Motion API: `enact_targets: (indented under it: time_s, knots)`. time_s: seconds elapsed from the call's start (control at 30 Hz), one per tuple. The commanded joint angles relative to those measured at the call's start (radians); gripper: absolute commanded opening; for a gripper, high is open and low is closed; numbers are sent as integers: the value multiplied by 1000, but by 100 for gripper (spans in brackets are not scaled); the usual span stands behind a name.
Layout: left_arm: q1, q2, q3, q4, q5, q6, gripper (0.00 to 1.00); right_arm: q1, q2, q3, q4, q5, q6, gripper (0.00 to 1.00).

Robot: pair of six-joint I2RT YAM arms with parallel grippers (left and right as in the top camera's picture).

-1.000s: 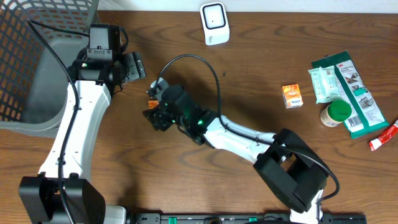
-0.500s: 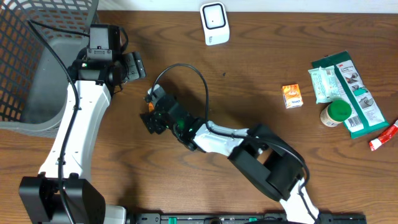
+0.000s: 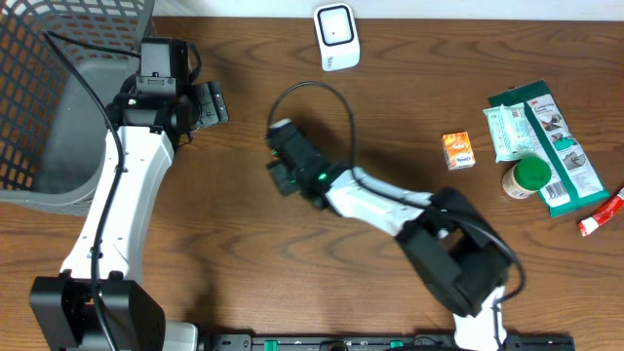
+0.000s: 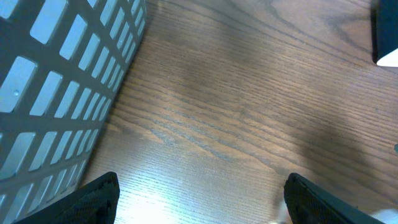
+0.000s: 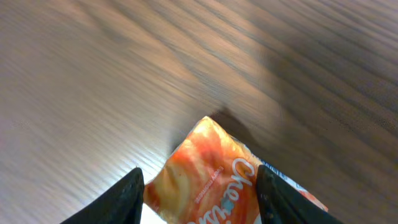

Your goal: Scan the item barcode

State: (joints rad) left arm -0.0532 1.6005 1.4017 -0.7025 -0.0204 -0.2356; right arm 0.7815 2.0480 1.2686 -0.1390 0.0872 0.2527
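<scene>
Left gripper (image 4: 202, 194) agape (right gripper (image 5: 199, 190) part open)

On the table (image 3: 390, 107), the basket (image 3: 58, 117) stands far left, with the left gripper (image 3: 216, 103) just right of it. The scanner (image 3: 336, 37) sits rear centre. Mid-table, a snack packet (image 5: 211, 180) sits between the right gripper's (image 3: 280, 178) fingers. Far right, a small box (image 3: 458, 149), wipes pack (image 3: 509, 130), flat package (image 3: 558, 146), jar (image 3: 529, 177) and tube (image 3: 602, 214) cluster.

Orange snack packet (image 5: 211, 168): glossy, crinkled, white lettering partly in view. Wedged between fingers of right gripper (image 5: 202, 190), side edges touching both. One pointed corner juts forward past fingertips, rest runs back out of frame.

Scanner (image 3: 336, 37): white, rounded-rectangular, dark-outlined window on face. Well apart from right gripper, ahead of it and slightly rightward.
</scene>
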Motion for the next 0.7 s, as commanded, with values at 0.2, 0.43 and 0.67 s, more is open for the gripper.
enact_targets:
  time_s: [0.2,0.43,0.67]
  knots:
    - [3,-19,26,0,8,-8,86,-143,-113,-10,-281,110,0,53]
    - [2,-19,26,0,8,-8,86,-160,-259,-10,-297,48,-189,68]
    - [2,-19,26,0,8,-8,86,-160,-443,-10,-419,41,-289,76]
